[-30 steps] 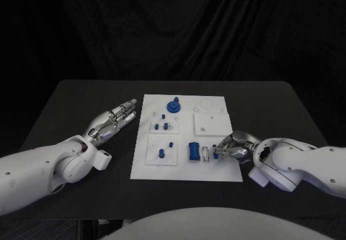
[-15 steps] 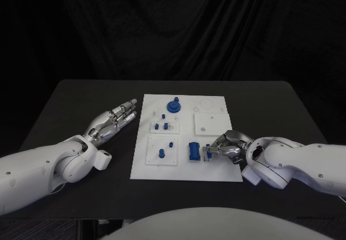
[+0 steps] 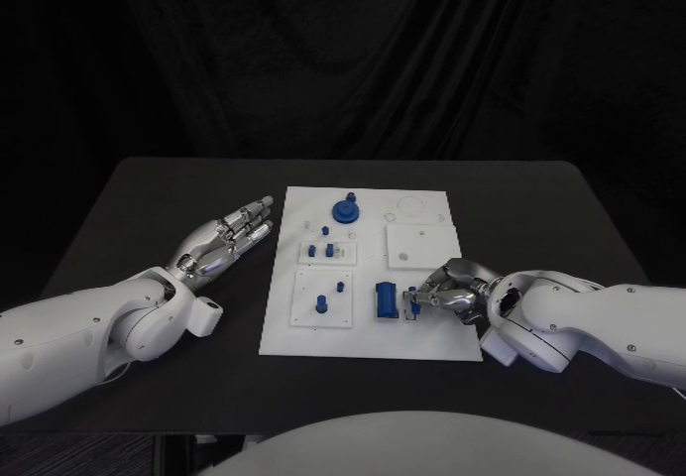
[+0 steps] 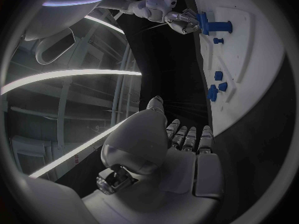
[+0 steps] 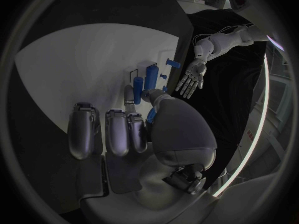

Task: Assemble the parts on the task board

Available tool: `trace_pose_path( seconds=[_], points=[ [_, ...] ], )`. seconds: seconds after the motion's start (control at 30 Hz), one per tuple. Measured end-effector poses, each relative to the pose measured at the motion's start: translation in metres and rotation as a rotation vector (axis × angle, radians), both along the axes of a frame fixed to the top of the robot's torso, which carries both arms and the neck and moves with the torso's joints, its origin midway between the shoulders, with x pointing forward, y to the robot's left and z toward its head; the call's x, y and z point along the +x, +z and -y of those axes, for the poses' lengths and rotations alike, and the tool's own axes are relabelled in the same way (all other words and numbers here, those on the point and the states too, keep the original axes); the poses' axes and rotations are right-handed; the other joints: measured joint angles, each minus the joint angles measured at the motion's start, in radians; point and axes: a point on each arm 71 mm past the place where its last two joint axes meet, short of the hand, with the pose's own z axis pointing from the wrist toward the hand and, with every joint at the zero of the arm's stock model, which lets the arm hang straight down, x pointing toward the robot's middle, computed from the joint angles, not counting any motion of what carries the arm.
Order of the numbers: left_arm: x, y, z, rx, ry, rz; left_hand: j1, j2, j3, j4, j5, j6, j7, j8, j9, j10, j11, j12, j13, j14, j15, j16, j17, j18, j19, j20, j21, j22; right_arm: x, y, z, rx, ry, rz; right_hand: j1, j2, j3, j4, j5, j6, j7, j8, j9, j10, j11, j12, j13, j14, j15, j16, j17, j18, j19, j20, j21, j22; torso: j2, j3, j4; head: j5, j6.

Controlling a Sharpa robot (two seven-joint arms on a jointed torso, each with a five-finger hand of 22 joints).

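Two hands: one on each side of the task board [image 3: 369, 332], both low over the black table [image 3: 572, 213]
Left hand [image 3: 226, 239]: hovers above the table just beside the board's left edge, fingers stretched out straight and slightly apart, holding nothing; the right wrist view shows the same spread palm [image 5: 193, 78]
Right hand [image 3: 452, 289]: over the board's near right part, fingertips drawn together on a small blue peg [image 3: 414, 302]; the peg is pinched between thumb and finger
Blue block [image 3: 386, 299]: larger part, stands on the board just left of the pinched peg, close to the fingertips; whether peg and block touch I cannot tell
Round blue part [image 3: 345, 210]: on the far part of the board, well apart from both hands
Small blue pieces [image 3: 326, 250]: stand in the white plates on the board's left half, some near [image 3: 323, 303], some at mid-board
Plain white square plate [image 3: 422, 245]: on the board's right half, just beyond the right hand
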Motion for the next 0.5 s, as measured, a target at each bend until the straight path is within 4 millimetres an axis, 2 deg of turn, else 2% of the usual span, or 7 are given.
trace_pose_path(
  seconds=[0.5],
  points=[
    [0.0001,-0.0008,0.0009,-0.002,-0.005,-0.003,0.0,0.0,0.0,0.0,0.0,0.0,0.0,0.0,0.0,0.0,0.0,0.0,0.0,0.0,0.0,0.0,0.0,0.0,0.0,0.0,0.0,-0.001,-0.0005,0.0001,0.0006,-0.027,0.023,0.01,-0.003,-0.003,0.0,0.0,-0.001,0.0,0.0,0.002,0.0,0.0,0.0,0.0,0.0,0.0,0.0,0.0,0.001,0.0,0.0,0.0,0.0,0.0,0.0,0.0007,-0.0008,-0.002,0.0]
  ],
)
